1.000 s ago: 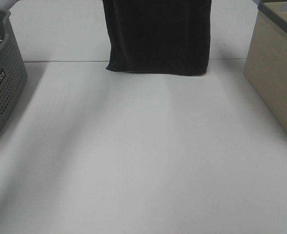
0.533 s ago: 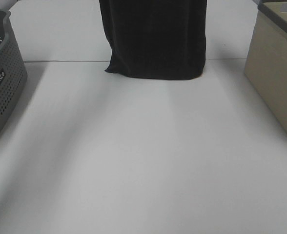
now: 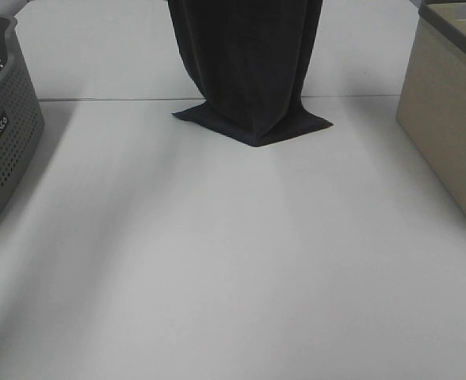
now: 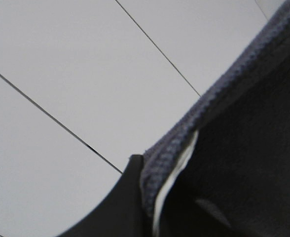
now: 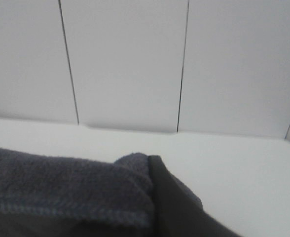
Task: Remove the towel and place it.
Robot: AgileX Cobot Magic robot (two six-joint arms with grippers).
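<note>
The dark charcoal-navy towel (image 3: 249,63) hangs from above the top edge of the exterior view, at the table's far middle. Its lower end rests on the white table (image 3: 233,261) and spreads out in a pointed fold. Neither gripper shows in the exterior view. In the left wrist view, my left gripper (image 4: 144,170) is shut on the towel's stitched hem (image 4: 219,94). In the right wrist view, my right gripper (image 5: 152,163) is shut on a bunched corner of the towel (image 5: 61,182).
A grey perforated basket (image 3: 3,142) stands at the left edge of the table. A beige bin (image 3: 451,119) with a dark rim stands at the right edge. A seam in the tabletop runs across just behind the towel's lower end.
The towel has come down: its lower edge, which hung straight just above the table, now lies on the surface in a fold. The hanging part has narrowed.
</note>
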